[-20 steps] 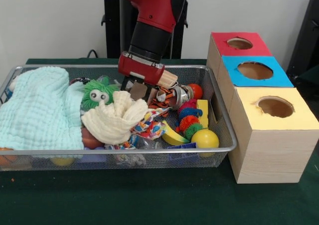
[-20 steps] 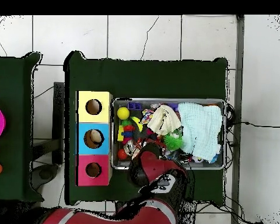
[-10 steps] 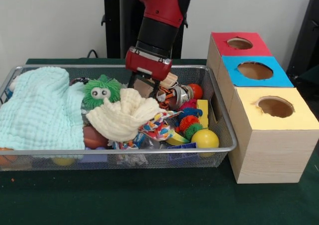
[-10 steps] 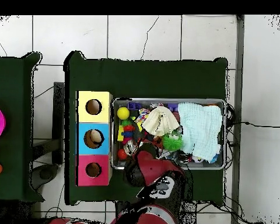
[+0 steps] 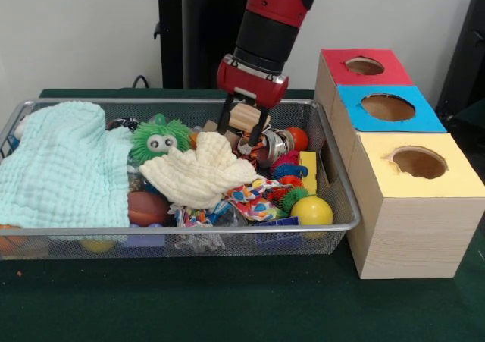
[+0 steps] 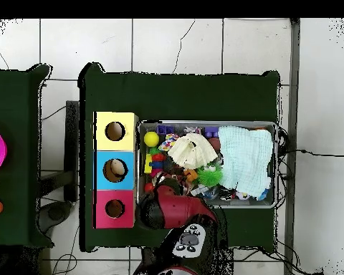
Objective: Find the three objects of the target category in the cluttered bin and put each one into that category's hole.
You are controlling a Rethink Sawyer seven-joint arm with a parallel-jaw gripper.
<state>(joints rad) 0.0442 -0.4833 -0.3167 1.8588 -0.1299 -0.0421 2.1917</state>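
Lifting clear of the wire bin (image 5: 341, 205), pincer (image 5: 242, 132) now rightward, open and empty.

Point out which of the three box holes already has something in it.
The hole in the blue-topped box, the middle one: the overhead view shows a pale object inside it, while the holes in the yellow-topped box and red-topped box look dark.

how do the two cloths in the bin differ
The mint cloth is larger, draped over the bin's left end. The cream cloth is smaller and bunched mid-bin, atop the toys. The mint cloth hides most of what lies under it; toys show all around the cream cloth. Both are crinkly fabric.
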